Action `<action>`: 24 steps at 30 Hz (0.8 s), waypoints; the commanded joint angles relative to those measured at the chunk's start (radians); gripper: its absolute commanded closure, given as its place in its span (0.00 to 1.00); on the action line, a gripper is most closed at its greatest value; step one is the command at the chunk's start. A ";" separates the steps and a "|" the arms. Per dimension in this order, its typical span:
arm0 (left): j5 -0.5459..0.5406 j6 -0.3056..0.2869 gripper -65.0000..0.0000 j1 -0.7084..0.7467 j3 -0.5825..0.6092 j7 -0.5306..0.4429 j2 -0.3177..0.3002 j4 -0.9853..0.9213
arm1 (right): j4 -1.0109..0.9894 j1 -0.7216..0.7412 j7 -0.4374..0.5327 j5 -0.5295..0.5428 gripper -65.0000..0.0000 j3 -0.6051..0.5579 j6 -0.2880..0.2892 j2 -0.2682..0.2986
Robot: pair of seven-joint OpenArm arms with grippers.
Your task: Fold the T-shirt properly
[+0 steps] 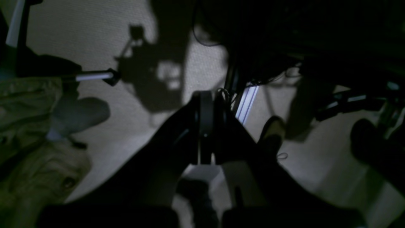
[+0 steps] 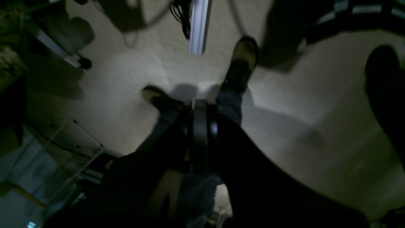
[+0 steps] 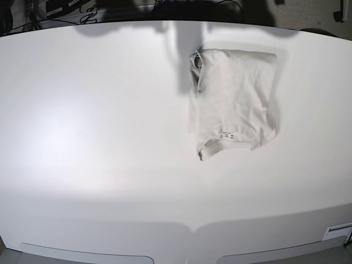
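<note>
Already folded, the T-shirt lies alone on the table

Now the T-shirt [image 3: 234, 102] rests as a compact folded rectangle on the white table [image 3: 99, 137], right of centre and towards the far edge in the base view. Its ribbed collar [image 3: 226, 141] faces the near side, with the small printed label [image 3: 227, 135] showing just inside the neck. A curled bit of fabric sits at the far left corner of the bundle. Soft wrinkles run across the top layer, and the edges are roughly square, though the near left corner bulges slightly.

Neither arm appears in the base view. Both wrist cameras look away from the table, at a pale carpeted floor [image 2: 300, 104] in dim light. The left gripper [image 1: 205, 126] is a dark silhouette with its jaws pressed together and nothing between them. The right gripper [image 2: 200, 136] looks the same, jaws together and holding nothing, though the picture is dark and somewhat blurred. Beyond it a shoe [image 2: 242, 63] stands on the carpet, apparently belonging to a person nearby.
</note>
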 commanded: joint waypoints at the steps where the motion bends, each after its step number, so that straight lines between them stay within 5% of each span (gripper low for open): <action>1: 0.018 -0.006 1.00 -0.002 -0.006 -0.037 -0.021 -0.032 | -0.030 0.004 0.016 -0.011 1.00 -0.008 -0.013 0.005; 4: 0.089 -0.006 1.00 -0.081 -0.006 -0.106 -0.058 -0.187 | -0.185 0.080 0.072 -0.037 1.00 -0.036 -0.069 0.005; 12: 0.164 -0.003 1.00 -0.310 0.008 -0.257 -0.162 -0.580 | -0.702 0.381 0.240 -0.154 1.00 -0.087 -0.111 0.006; 18: 0.327 0.127 1.00 -0.454 0.008 -0.350 -0.137 -0.740 | -1.029 0.579 0.468 -0.304 1.00 -0.087 -0.185 0.006; 24: 0.379 0.145 1.00 -0.552 0.008 -0.358 -0.082 -0.832 | -1.182 0.707 0.620 -0.320 1.00 -0.087 -0.188 0.002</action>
